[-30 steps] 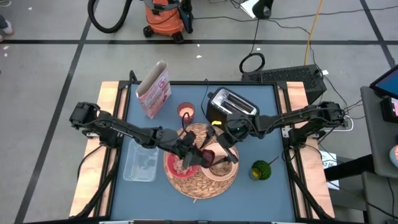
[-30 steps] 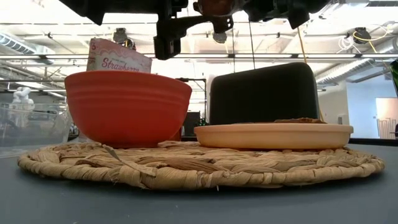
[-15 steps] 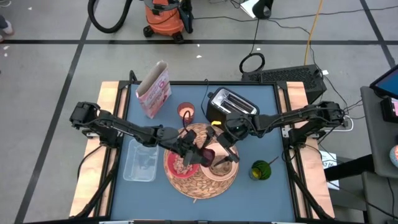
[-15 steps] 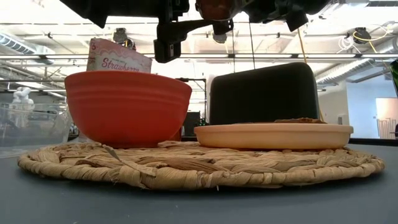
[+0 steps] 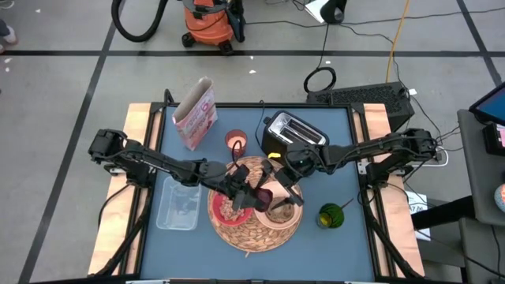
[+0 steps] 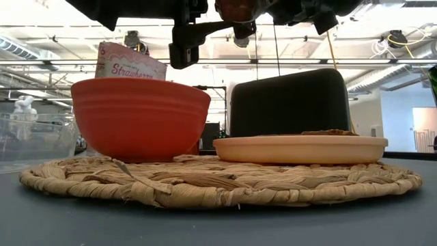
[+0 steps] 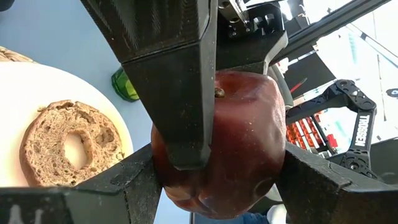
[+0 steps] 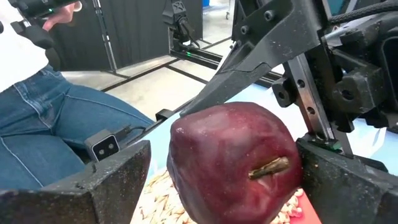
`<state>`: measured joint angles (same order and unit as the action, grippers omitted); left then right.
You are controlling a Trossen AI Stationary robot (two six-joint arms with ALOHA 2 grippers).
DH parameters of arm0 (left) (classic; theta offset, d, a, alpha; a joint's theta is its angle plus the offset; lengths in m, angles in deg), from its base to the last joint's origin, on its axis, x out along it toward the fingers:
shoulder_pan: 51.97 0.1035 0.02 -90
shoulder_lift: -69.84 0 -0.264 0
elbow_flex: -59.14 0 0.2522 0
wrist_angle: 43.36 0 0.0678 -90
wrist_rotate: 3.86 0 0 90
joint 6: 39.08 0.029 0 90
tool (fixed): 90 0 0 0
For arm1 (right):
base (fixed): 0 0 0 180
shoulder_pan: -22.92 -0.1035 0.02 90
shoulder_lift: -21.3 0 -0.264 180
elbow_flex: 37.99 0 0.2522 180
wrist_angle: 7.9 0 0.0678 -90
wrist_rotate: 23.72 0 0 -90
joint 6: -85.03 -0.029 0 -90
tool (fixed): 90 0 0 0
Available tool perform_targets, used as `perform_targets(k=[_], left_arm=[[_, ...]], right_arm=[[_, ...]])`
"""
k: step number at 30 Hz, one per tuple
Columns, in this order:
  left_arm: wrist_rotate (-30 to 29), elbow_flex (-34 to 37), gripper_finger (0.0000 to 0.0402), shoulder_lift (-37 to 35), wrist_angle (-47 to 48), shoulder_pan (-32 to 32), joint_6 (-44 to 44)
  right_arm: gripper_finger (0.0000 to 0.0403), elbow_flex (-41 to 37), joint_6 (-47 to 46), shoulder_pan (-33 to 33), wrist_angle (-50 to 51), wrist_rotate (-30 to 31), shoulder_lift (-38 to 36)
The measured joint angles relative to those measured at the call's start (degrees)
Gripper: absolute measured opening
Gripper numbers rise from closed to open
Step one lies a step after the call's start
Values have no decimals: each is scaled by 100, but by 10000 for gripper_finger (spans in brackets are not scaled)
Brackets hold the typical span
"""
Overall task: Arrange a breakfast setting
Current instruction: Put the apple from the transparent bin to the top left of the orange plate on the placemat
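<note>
Hanging above the large round woven straw mat [image 5: 254, 211], the smooth dark red fruit [image 7: 239, 140] sits clamped in the left pincer [image 7: 217, 180], while the right pincer [image 8: 224, 163] brackets it with fingers wide. It looks firm, glossy and likely slippery; gripping across its broad middle seems safest.

The overhead picture is evenly lit and fairly sharp, with soft shadows under both arms on the blue counter [image 5: 331, 158]. At table height the bright ceiling lights and windows behind wash out the background toward twelve o'clock, leaving the black boxy toaster [image 6: 290, 102] almost a silhouette; the large round woven straw mat [image 6: 218, 179] is crisp. In the wrist pictures the glossy dark red fruit [image 7: 239, 137] carries pale highlights, and the close dark fingers [image 8: 112, 180] look blurred.
</note>
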<state>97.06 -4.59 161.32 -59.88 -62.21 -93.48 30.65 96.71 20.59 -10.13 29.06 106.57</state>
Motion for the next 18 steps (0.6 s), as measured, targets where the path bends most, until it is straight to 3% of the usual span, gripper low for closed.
perform_targets(k=[11,18], left_arm=[[12,0,266,1,9,-2,29],[2,0,266,1,15,-2,29]], right_arm=[[281,0,25,-2,-2,227,-1],[268,0,90,-4,15,249,-2]])
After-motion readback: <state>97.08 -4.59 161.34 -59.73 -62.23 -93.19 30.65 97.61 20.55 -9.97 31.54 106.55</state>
